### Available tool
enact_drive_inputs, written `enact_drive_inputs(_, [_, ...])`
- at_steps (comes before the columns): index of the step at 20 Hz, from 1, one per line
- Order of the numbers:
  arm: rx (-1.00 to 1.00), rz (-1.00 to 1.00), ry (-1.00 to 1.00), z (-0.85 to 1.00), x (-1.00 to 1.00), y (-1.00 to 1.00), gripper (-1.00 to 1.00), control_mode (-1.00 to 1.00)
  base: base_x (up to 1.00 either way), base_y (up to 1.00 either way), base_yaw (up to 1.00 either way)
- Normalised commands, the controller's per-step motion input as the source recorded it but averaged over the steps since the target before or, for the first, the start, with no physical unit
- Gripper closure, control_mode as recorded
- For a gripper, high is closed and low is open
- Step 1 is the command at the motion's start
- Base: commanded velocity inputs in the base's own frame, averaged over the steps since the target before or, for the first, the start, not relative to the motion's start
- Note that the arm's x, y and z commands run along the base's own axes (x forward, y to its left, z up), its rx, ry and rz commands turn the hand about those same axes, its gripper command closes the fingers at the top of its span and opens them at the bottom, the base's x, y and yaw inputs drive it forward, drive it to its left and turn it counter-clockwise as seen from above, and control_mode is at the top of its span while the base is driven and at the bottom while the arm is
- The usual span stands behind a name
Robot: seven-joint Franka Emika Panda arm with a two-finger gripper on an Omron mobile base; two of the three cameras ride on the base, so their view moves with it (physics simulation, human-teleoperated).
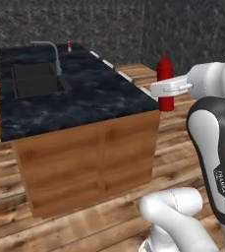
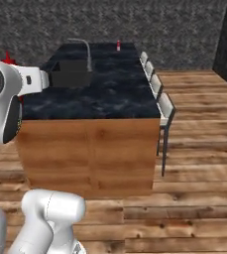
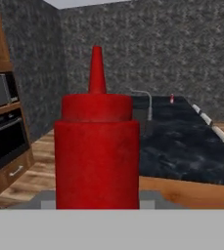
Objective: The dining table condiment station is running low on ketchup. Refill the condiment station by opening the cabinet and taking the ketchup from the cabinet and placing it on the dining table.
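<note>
One red ketchup (image 1: 165,83) bottle stands upright in the gripper (image 1: 166,89) in the left base view, the white hand crossing its middle from the right so that the nozzle and shoulders rise above the hand and the base hangs below it. The jaws stand partway apart, clamped on the bottle's body. Bottle and gripper hang in the air in front of the near end of the dining table (image 1: 109,98), off its edge and above the wooden floor (image 1: 60,224), the bottle not touching the marble. The inset sink (image 1: 38,79) lies at the far left of the top with the faucet (image 1: 52,53) at its rim; nothing can be made out in the basin. A small red item (image 1: 69,47) stands near the far edge of the top, too small to identify.

Right base view: a sliver of the ketchup (image 2: 7,58) peeks above the white arm at the left edge. The sink (image 2: 71,73) and faucet (image 2: 85,49) sit toward the far left of the top, the small red item (image 2: 118,46) near the far end. Four chairs (image 2: 165,111) line the table's right side.

Hand view: the ketchup (image 3: 97,156) fills the centre, upright, nozzle up, the grip itself hidden behind it. The table (image 3: 191,151) lies beyond to the right; a built-in oven (image 3: 3,139) sits in wooden cabinetry at left
</note>
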Motion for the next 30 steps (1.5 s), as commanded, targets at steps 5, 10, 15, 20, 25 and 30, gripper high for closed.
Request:
enact_drive_inputs(5, [0.0,0.0,0.0,0.0,0.0,0.0,1.0,1.0,1.0,-1.0,0.18])
enact_drive_inputs(10, [0.0,0.0,0.0,0.0,0.0,0.0,1.0,1.0,0.93,-1.0,0.14])
enact_drive_inputs(15, [0.0,0.0,0.0,0.0,0.0,0.0,1.0,1.0,0.88,-1.0,0.15])
enact_drive_inputs(20, [0.0,0.0,0.0,0.0,0.0,0.0,1.0,1.0,0.84,-1.0,0.18])
enact_drive_inputs(25, [0.0,0.0,0.0,0.0,0.0,0.0,1.0,1.0,0.75,-1.0,0.24])
enact_drive_inputs(30, [0.0,0.0,0.0,0.0,0.0,0.0,1.0,1.0,0.62,-1.0,0.32])
